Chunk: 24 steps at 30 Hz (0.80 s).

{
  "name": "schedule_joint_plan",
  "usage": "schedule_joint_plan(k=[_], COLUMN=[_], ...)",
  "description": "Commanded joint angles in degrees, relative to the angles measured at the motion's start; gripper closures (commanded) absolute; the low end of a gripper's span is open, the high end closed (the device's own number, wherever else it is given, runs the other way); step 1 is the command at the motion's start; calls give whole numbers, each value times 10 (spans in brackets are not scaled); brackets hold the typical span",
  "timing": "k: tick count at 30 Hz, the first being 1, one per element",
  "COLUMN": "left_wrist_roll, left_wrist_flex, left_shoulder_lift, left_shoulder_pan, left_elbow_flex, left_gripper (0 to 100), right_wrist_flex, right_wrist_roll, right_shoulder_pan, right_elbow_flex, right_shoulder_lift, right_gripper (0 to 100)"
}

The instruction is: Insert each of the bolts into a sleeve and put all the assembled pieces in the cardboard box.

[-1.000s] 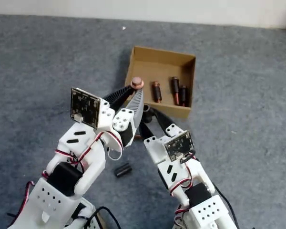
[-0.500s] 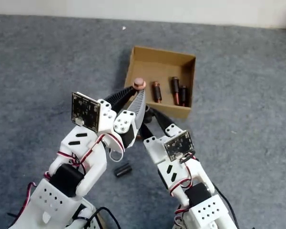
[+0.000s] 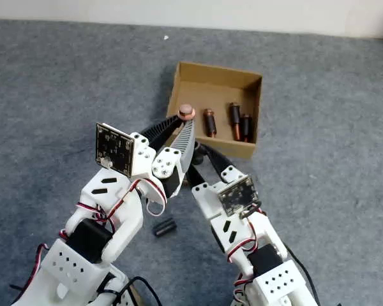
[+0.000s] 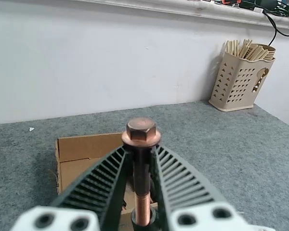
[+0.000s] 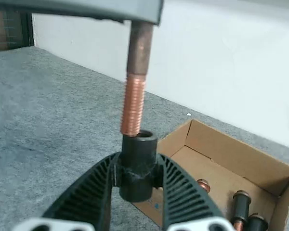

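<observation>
high: cardboard box [image 3: 207, 94] is holding three assembled pieces [image 3: 209, 122], loose sleeve [image 3: 165, 227] is lying on carpet [image 3: 64, 95] | left wrist: left gripper [image 4: 141, 151] is pinching upright bolt [image 4: 141, 131] | right wrist: right gripper [image 5: 137, 171] is clamping upright sleeve [image 5: 138, 149], bolt tip sitting at its mouth

I've eased the bolt [image 3: 186, 112] in my left jaws slightly toward the cardboard box [image 3: 214, 72]; the sleeve [image 5: 138, 167] in my right jaws stayed put.

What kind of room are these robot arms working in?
Probably a robotics lab or hobby workshop. A grey felt-covered table stands against a white wall, a cardboard box holds assembled bolts, and a beige basket of wooden sticks stands by the wall.
</observation>
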Motion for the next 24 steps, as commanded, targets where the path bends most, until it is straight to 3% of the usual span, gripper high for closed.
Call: schedule_joint_plan(k=[1, 8, 15, 19, 24], left_wrist_roll=[4, 4, 4, 4, 4], left_wrist_flex=[-10, -7, 25, 28, 73], left_shoulder_lift=[-3, -2, -6, -6, -6], left_shoulder_pan=[11, 10, 14, 11, 15], left_elbow_flex=[-6, -1, -2, -1, -2], left_gripper=[994, 994, 993, 989, 870], right_wrist_flex=[-20, -20, -18, 49, 77], right_wrist_roll=[22, 22, 22, 22, 21], right_shoulder_pan=[-20, -18, -18, -18, 2], right_elbow_flex=[6, 6, 57, 62, 62], right_shoulder_lift=[-12, -17, -118, -169, -210], right_gripper=[994, 994, 994, 994, 994])
